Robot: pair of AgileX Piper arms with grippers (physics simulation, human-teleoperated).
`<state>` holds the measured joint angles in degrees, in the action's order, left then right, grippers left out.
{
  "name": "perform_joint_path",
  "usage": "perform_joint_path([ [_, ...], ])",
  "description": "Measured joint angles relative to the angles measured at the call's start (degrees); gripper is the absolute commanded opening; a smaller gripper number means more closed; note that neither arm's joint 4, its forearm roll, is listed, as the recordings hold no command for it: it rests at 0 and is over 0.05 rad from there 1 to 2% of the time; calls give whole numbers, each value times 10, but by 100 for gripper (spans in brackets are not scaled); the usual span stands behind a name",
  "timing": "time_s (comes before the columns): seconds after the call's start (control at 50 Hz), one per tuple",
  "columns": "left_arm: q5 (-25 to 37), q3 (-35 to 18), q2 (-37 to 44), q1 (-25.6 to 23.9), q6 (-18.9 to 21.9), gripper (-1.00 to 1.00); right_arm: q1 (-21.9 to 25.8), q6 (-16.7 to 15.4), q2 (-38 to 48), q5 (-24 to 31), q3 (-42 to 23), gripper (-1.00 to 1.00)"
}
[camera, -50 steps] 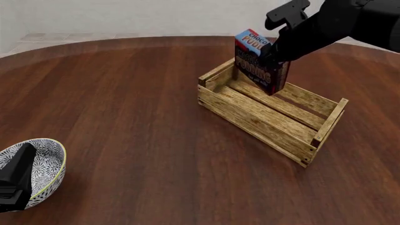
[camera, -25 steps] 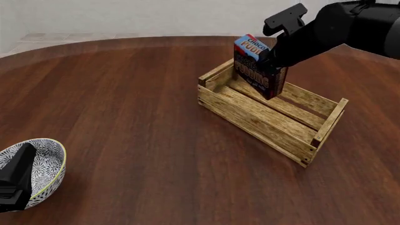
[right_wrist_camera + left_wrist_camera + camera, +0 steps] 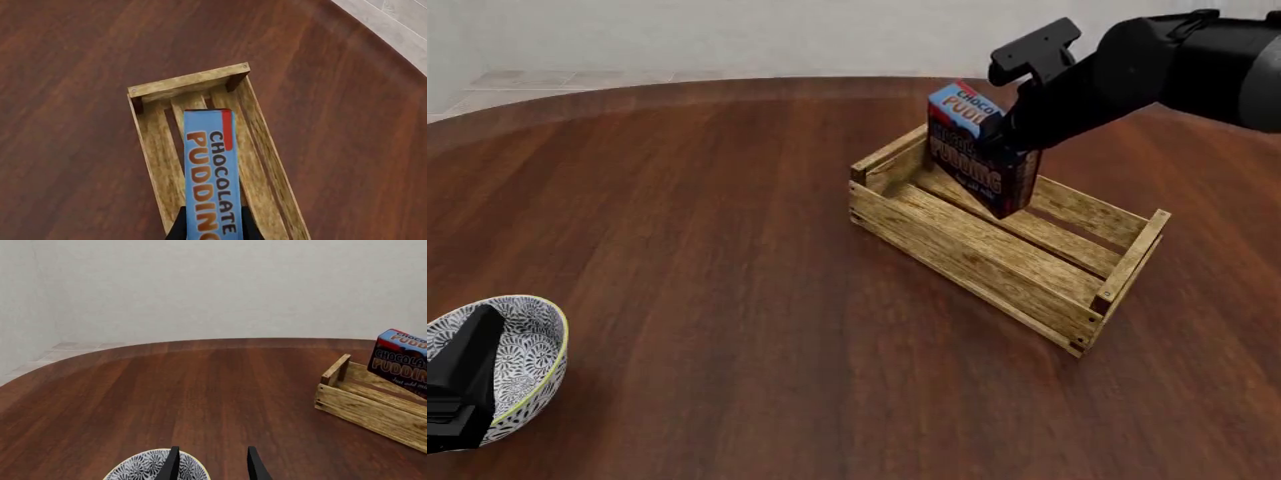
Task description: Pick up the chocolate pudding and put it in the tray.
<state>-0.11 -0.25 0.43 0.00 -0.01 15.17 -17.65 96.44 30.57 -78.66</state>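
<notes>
The chocolate pudding (image 3: 977, 150), a small box with a blue top and dark red-brown front, is held upright above the far-left end of the tray (image 3: 961, 260), a long light wooden slatted crate. My right gripper (image 3: 1010, 128) is shut on the pudding from above. In the right wrist view the pudding's blue top (image 3: 212, 170) lies between the fingertips (image 3: 179, 229), over the tray's slats (image 3: 155, 150). My left gripper (image 3: 212, 466) is open and empty over the patterned bowl (image 3: 150, 467). The left wrist view also shows the pudding (image 3: 400, 362) above the tray (image 3: 363, 407).
A white-and-grey patterned bowl (image 3: 527, 350) sits at the near left of the round brown table (image 3: 721, 200), under my left gripper (image 3: 461, 385). The table's far edge curves behind the tray.
My right gripper has lowered the pudding a little closer to the tray's far-left end. The left arm has not moved.
</notes>
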Motion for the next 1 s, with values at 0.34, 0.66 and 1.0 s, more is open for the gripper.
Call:
perform_joint_path([
  [0.34, 0, 0, 0, 0, 0, 100, 2, 4, 6, -16, 16, -100],
  [0.66, 0, 0, 0, 0, 0, 100, 3, 12, 13, -31, 27, -100],
  [1.0, 0, 0, 0, 0, 0, 100, 1, 15, 13, -44, 42, -100],
])
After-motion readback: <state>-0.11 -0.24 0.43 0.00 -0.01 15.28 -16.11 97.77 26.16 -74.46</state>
